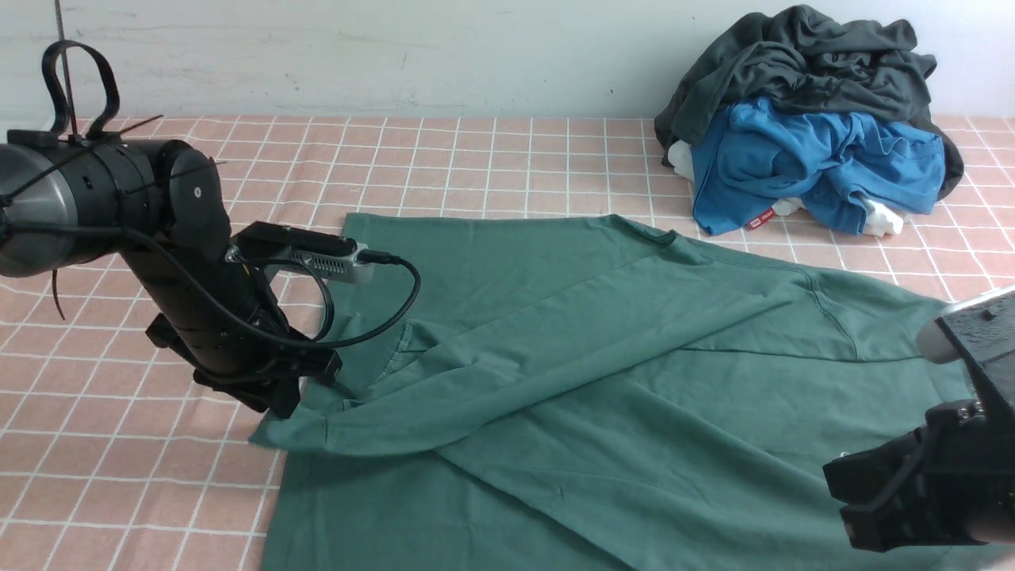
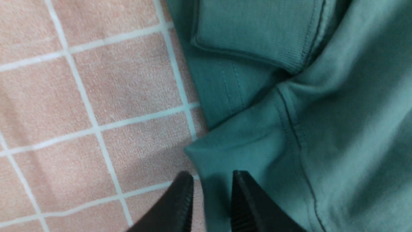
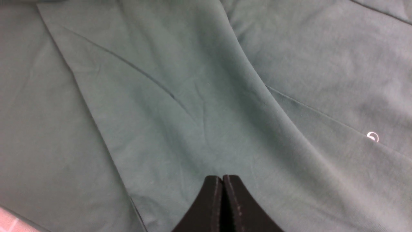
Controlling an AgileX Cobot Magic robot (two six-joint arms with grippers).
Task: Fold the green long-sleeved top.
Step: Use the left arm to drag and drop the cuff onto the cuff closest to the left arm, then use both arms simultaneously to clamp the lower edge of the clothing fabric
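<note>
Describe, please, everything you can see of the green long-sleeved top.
The green long-sleeved top is dull green jersey, spread nearly flat on the pink checked tablecloth. One sleeve lies folded diagonally across the body, its end beside the open left gripper. A small white round logo shows near the shut right gripper. Soft creases cross it.

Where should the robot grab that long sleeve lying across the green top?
Grip the cuff of the green long-sleeved top, coming in from the robot's left. The sleeve lies across the body and its cuff pokes past the top's left edge, right by the left gripper.
</note>
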